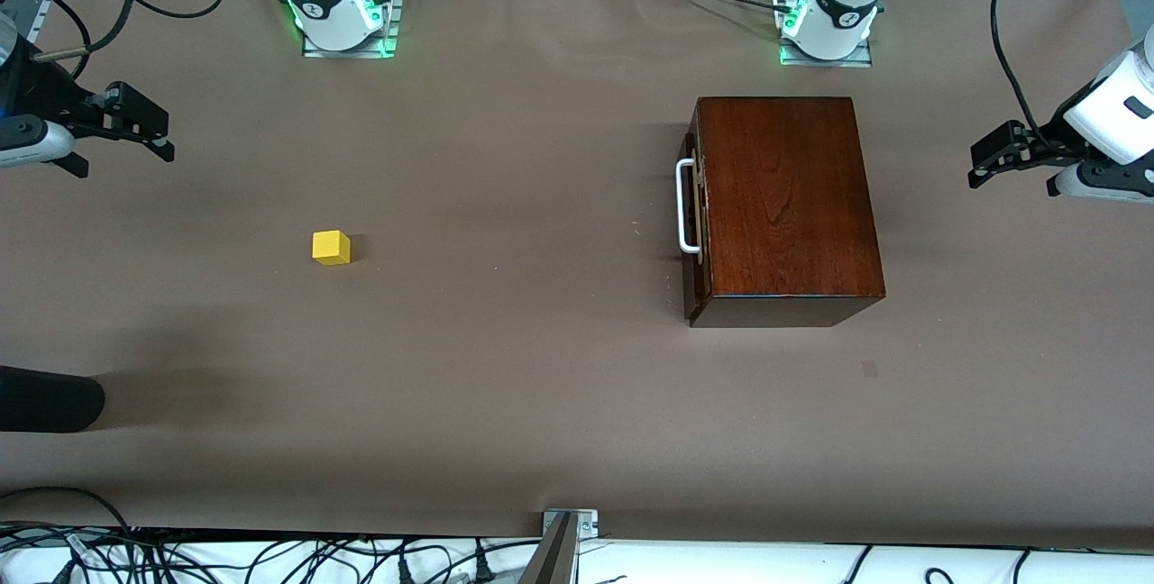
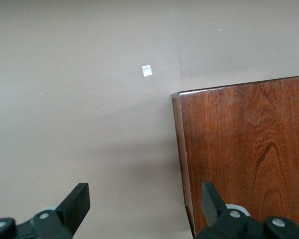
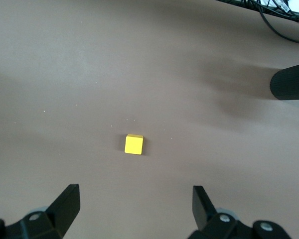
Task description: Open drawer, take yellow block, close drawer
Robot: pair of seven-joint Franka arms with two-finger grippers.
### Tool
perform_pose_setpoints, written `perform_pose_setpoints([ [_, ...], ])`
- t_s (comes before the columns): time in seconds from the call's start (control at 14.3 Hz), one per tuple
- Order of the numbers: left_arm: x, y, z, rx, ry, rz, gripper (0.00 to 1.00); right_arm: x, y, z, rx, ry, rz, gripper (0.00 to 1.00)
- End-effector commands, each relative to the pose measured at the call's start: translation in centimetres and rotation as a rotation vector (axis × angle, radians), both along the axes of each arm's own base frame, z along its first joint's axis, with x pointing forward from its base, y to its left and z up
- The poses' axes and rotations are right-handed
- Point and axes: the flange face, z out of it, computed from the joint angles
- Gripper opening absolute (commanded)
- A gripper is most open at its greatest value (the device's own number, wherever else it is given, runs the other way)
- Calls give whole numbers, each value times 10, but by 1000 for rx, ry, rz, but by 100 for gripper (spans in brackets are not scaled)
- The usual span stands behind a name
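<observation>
Brown paper covers the whole surface (image 1: 541, 404), with cables trailing along its edges. From the front view, the box (image 1: 784, 205) sits toward the left arm's end, its drawer (image 1: 694, 205) shut flush and its white handle (image 1: 685, 205) facing the right arm's end. What the drawer holds cannot be seen. The block (image 1: 331, 247) is not in it: it lies out in the open toward the right arm's end, well apart from the box. The left gripper (image 1: 1010, 160) hangs over the surface's edge at the box's closed back, so the handle lies on the face turned away from it. The right gripper (image 1: 135, 129) hangs over its own end of the surface, much closer to the block than the left one is. A dark rounded object (image 1: 45, 399) juts in at that end, nearer the camera.

From the left wrist view, the left gripper (image 2: 144, 219) has its jaws spread wide and empty, over a corner of the box (image 2: 244, 159) and bare paper; a small pale scrap (image 2: 147, 70) lies on the paper near that corner.

From the right wrist view, the right gripper (image 3: 134, 214) also shows its jaws spread and empty. The block (image 3: 134, 144) sits ahead of the gap between them, roughly centred, so I judge the right arm better placed to reach it.
</observation>
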Motion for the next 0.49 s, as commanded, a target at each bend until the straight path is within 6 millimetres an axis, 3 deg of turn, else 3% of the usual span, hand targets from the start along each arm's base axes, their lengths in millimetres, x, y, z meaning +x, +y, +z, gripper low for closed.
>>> perform_pose_setpoints([
  [0.0, -6, -2, 4, -15, -20, 42, 100, 3, -2, 4, 0, -7, -4, 100],
  [0.42, -7, -2, 4, -17, -20, 62, 100, 3, -4, 3, 3, -2, -11, 100],
])
